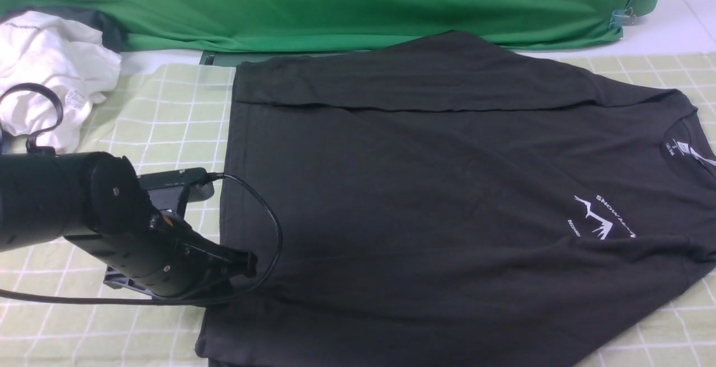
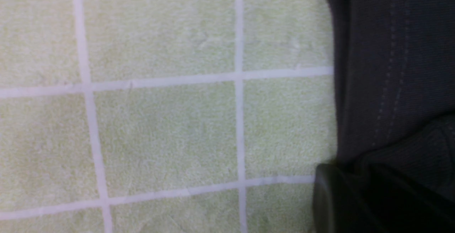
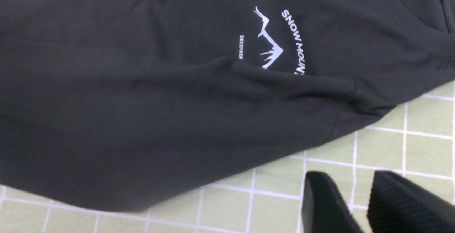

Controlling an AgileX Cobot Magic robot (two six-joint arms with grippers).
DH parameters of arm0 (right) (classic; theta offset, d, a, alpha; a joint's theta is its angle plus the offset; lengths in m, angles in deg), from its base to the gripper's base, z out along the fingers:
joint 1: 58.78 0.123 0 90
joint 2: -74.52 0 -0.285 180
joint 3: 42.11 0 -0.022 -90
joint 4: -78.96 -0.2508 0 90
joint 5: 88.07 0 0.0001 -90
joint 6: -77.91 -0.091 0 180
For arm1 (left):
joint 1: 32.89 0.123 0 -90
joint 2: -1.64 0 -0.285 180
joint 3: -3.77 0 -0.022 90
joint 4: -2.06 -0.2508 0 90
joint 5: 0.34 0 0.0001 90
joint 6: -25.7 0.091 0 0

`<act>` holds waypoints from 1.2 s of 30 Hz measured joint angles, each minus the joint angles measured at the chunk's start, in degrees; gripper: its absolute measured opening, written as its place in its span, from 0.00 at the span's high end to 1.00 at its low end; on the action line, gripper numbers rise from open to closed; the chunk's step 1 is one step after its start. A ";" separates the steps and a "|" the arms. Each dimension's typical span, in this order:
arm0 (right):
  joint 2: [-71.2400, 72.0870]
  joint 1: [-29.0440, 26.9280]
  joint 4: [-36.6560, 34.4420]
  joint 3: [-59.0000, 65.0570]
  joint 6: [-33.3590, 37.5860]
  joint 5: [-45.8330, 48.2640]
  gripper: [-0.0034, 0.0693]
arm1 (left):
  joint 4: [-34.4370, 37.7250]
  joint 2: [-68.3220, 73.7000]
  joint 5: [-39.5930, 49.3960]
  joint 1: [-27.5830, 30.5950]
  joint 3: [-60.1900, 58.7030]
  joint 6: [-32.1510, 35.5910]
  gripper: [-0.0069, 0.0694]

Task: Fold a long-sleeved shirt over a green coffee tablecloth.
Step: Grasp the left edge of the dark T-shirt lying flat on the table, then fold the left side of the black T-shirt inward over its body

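Looking at a black shirt [image 1: 425, 188] lying spread flat across the middle of the pale green checked tablecloth [image 1: 173, 115], with the collar [image 1: 688, 126] toward the tabletop's right edge and the hem [image 1: 235, 149] toward its left edge. Seeing the far sleeve [image 1: 391, 84] lying folded over the body along the side nearest the far edge, and the near sleeve [image 3: 160, 126] lying folded inward along the side nearest the near edge, covering the lower part of the white mountain logo [image 1: 601, 219]. Reaching in from the left edge with the left gripper [image 1: 243, 263], sitting right at the hem toward the near-left corner of the shirt. Catching both dark fingers [image 2: 341, 201] from the wrist, touching the hem's border where shirt meets checked cloth, and not being able to tell whether pinching fabric or standing apart. Trailing a thin black cable [image 1: 278, 235] in a loop over the hem just beside that gripper. Hovering with the right gripper [image 3: 350, 183] over bare tablecloth just beside the shirt's near side, close to the logo, gripping nothing, with the two fingers standing narrowly apart and checked cloth showing between them. Noting a crumpled white garment [image 1: 45, 70] at the far-left corner, and bright green fabric [image 1: 335, 3] running along the far edge, carrying a clip [image 1: 621, 18] near the far-right corner.
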 joint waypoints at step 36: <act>0.00 0.00 -0.14 0.00 0.00 -0.04 0.63 | 4.12 22.85 12.69 4.99 44.39 -6.37 0.79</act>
